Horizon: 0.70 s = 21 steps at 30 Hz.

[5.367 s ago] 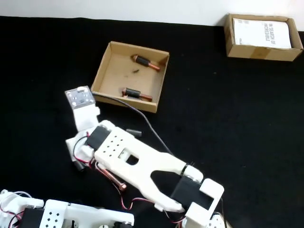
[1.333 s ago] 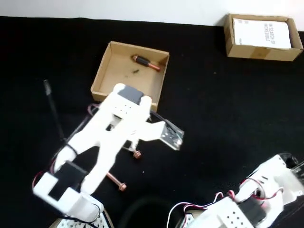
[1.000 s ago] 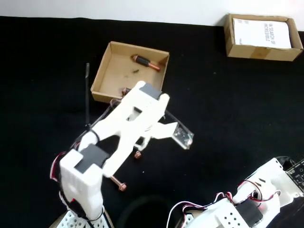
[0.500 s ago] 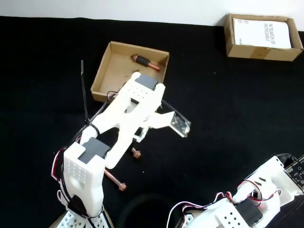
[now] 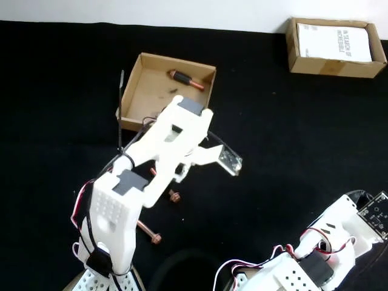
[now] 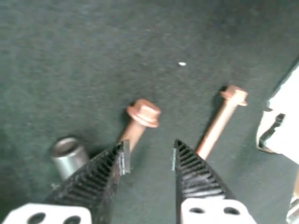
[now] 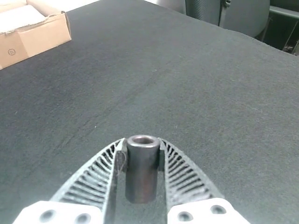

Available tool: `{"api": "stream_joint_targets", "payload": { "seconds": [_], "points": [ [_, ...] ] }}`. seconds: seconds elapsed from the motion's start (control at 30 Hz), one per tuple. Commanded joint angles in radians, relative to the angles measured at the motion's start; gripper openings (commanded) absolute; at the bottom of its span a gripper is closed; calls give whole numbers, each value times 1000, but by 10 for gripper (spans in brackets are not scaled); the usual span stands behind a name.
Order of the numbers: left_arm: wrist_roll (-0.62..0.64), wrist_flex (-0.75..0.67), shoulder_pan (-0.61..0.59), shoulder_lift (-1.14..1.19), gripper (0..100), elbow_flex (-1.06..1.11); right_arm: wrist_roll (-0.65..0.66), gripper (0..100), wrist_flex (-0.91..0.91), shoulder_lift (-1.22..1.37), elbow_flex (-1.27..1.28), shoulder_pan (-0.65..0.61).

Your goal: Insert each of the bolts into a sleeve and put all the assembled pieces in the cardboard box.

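My left gripper hangs open just above the black table. A copper bolt lies just beyond its fingertips, its shaft running under one finger. A second bolt lies beside the other finger, and a loose grey sleeve stands to the far side. From above, the left arm stretches toward the cardboard box, which holds two assembled pieces. Two bolts lie by the arm. My right gripper is shut on a dark sleeve, held upright above the table.
A second cardboard box with a white booklet sits at the far right corner, also seen from the right wrist. The right arm is folded at the near right edge. A black cable tie sticks up by the left arm.
The right arm has left the middle of the table and sits at the near right. The left arm has swung in over the bolts and now covers the box's near part.
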Motion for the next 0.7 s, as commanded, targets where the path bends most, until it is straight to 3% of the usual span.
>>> {"api": "stream_joint_targets", "payload": {
  "seconds": [0.0,0.43,0.67],
  "points": [
    [-172,12,-7,30,161,-87,9,7,-25,-15,-15,-15],
    [-169,6,-12,165,153,-147,61,7,-44,-15,-15,-25],
    [-170,8,7,170,8,-137,63,7,-104,-15,-15,-28]
  ]
}}
